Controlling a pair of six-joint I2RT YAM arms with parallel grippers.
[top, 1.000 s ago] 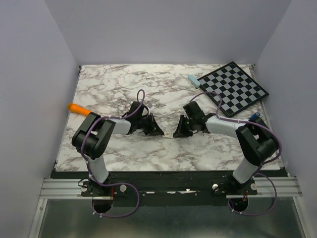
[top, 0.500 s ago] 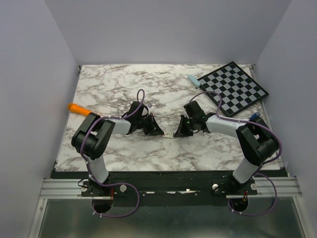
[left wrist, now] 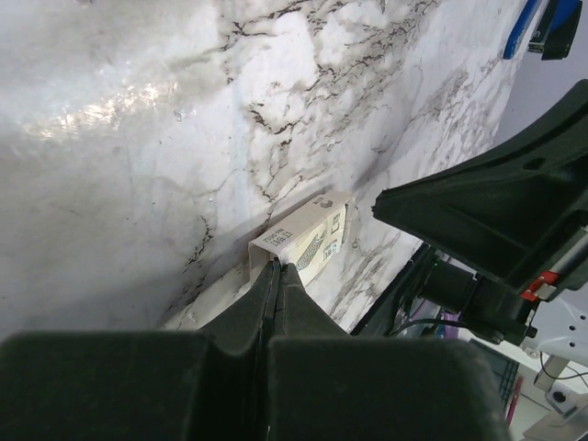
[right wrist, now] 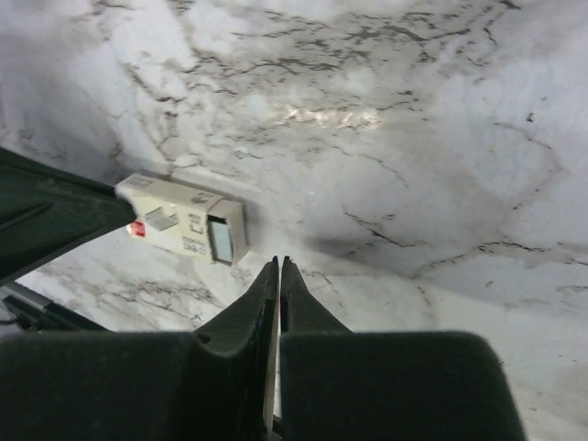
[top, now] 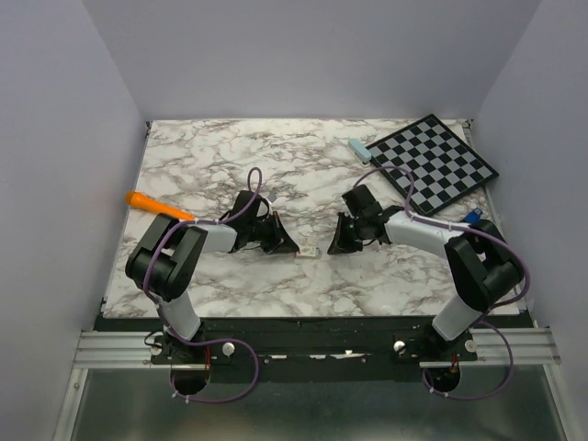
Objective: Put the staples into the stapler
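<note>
A small white staple box (top: 306, 253) lies on the marble table between my two grippers. It also shows in the left wrist view (left wrist: 308, 241) and the right wrist view (right wrist: 179, 220). Its open end shows grey staples (right wrist: 220, 241) inside. My left gripper (top: 287, 246) is shut, its tips (left wrist: 277, 266) touching the box's near end. My right gripper (top: 336, 246) is shut and empty, its tips (right wrist: 278, 264) a short way from the box's open end. The blue stapler (top: 473, 219) lies at the table's right edge, mostly hidden behind the right arm, and shows far off in the left wrist view (left wrist: 525, 28).
A checkerboard (top: 432, 163) lies at the back right with a small light-blue block (top: 356, 148) beside its left corner. An orange pen-like stick (top: 147, 202) lies at the left, by the left arm's elbow.
My right gripper has drawn back to the right, away from the box, so the box now shows between the grippers. The left arm has shifted slightly.
</note>
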